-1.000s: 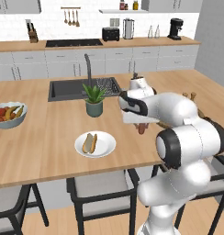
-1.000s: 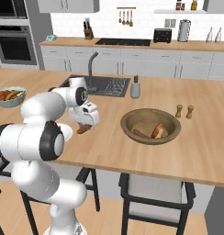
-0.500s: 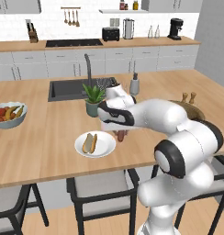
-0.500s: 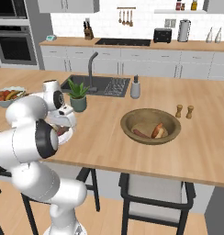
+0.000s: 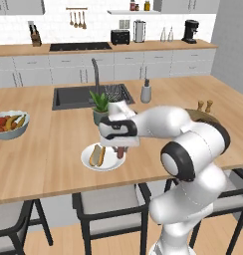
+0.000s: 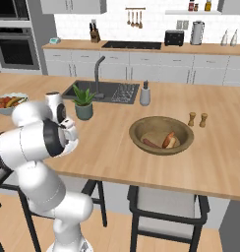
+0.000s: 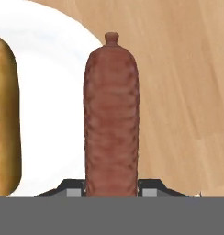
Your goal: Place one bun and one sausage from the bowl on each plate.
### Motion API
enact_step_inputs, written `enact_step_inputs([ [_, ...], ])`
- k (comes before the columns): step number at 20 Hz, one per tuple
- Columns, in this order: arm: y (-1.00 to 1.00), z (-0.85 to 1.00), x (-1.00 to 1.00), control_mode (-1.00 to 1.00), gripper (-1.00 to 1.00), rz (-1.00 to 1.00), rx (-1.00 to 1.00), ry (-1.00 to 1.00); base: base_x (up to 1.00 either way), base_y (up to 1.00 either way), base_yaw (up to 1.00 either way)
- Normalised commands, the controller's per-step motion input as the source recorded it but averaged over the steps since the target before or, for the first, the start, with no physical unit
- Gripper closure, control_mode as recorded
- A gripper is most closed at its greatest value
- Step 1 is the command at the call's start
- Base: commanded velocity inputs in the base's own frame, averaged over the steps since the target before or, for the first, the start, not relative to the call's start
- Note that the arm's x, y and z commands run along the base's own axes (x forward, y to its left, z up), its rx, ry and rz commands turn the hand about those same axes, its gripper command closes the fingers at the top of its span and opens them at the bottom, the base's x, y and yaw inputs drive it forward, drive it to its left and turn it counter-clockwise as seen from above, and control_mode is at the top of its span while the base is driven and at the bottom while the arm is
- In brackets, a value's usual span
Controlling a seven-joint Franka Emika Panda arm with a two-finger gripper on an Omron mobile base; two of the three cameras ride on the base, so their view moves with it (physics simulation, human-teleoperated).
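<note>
Wooden counter point(image 5: 54, 149); hand point(image 5: 120, 149) clamped on sausage point(image 7: 111, 114), sausage hanging over plate point(image 5: 88, 160) beside bun point(image 5: 97, 155)

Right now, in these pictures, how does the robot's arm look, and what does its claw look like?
The arm is made of glossy white rounded shells, thick and tube-like, with dark grey to black rings at its joints. No loose cables or written markings are visible. The claw sits under a black and white hand block; in the hand view its two small finger tips are dark grey.
</note>
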Motion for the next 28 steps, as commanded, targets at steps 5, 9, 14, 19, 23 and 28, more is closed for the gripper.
enact_step_inputs([
  [5, 0.07, -0.43, 0.32, -1.0, 1.0, 0.0, 0.08, 0.0, 0.0, 0.0, 0.0],
  [9, 0.31, -0.42, 0.3, -1.0, -1.0, 0.0, 0.05, 0.0, 0.0, 0.0, 0.0],
  [14, 0.05, -0.08, 0.02, -1.0, -1.0, 0.0, 0.02, -0.01, 0.0, 0.0, 0.0],
  [19, -0.04, 0.14, 0.02, -1.0, -1.0, 0.0, 0.0, -0.01, 0.0, 0.0, 0.0],
  [23, -0.49, 0.88, -0.4, -1.0, -1.0, 0.0, 0.03, -0.11, 0.0, 0.0, 0.0],
  [28, -0.97, 0.95, -0.22, -1.0, -1.0, -0.05, 0.01, -0.04, 0.0, 0.0, 0.0],
])
